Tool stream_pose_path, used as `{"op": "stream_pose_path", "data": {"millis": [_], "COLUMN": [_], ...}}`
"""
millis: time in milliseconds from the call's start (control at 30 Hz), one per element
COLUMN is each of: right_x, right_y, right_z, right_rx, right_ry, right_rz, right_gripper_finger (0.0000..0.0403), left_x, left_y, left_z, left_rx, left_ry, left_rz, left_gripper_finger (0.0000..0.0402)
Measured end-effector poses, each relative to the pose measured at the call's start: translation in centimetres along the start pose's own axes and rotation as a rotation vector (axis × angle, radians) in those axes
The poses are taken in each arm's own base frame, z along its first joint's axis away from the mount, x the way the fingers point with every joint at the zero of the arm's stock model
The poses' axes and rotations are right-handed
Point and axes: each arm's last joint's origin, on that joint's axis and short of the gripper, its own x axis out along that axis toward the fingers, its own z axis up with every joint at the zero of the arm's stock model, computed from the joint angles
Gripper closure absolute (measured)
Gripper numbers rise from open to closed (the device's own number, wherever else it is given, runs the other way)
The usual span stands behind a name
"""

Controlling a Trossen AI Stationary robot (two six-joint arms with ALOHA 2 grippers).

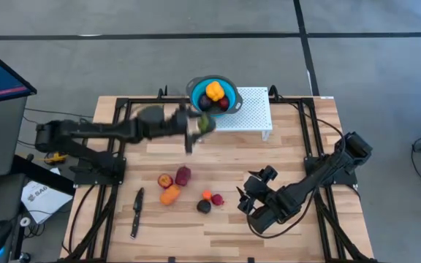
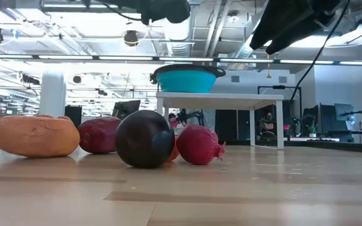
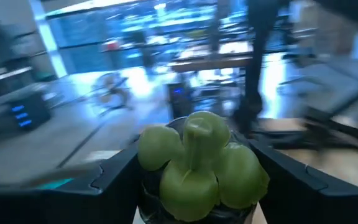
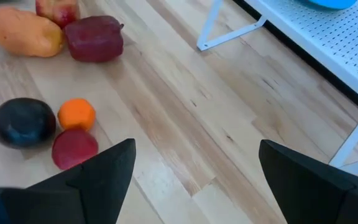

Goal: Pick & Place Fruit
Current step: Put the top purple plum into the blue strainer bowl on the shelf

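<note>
- The fruit still on the wooden table lay in a loose cluster toward the front: a black plum-like fruit, a small orange and a red pomegranate close together; just beside them a long orange fruit, a red-and-yellow apple and a dark red fruit; a black knife lay apart to their left.
- The right gripper hung low just to the right of that cluster, fingers spread wide with nothing between them; it looked parked so as to face the pomegranate, probably for the next pick.
- Farther back, the left gripper was raised above the table and clamped on a green fruit, lobed like a small bunch; the fingers pressed it from both sides, presumably to carry it without rolling.
- Farthest, the blue bowl sat on a white perforated stand, already holding a yellow fruit, a dark one and a red one; the green fruit hung just short of its rim, so the drop seemed near.
</note>
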Motion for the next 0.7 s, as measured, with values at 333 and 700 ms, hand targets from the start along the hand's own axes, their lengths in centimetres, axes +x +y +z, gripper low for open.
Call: {"op": "stream_pose_path", "data": {"millis": [333,700], "right_x": [0.7,0.7], "right_y": [-0.3,-0.2], "right_z": [0.5,0.5], "right_rx": [0.001,0.005], "right_ry": [0.004,0.001], "right_rz": [-0.018,-0.013], "right_gripper_finger": [0.0068,0.0068], "left_x": [3.3,4.8], "left_y": [9.7,11.6], "left_z": [-3.2,-6.8], "left_rx": [-0.167,-0.195], "left_ry": [0.137,0.236], "left_rz": [0.217,0.261], "left_gripper_finger": [0.0138,0.0137]}}
